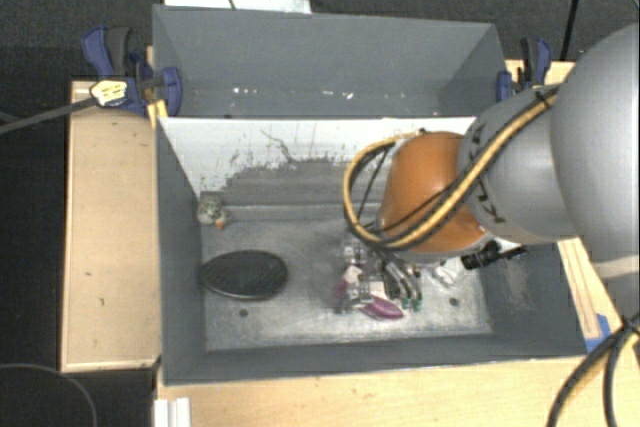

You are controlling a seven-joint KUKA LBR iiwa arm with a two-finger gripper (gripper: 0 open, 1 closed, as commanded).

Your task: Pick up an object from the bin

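One small purple piece (381, 310) is seen in the camera view, right of the black oval disc (243, 274) and close against the end effector (378, 287), whose opening cannot be told. It is judged light, thin and slippery; its longer sides should be pinched.

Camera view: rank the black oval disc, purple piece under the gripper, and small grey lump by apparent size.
1. black oval disc, clearly largest.
2-3. purple piece and small grey lump look alike; the gripper partly hides the purple piece, so no ranking.
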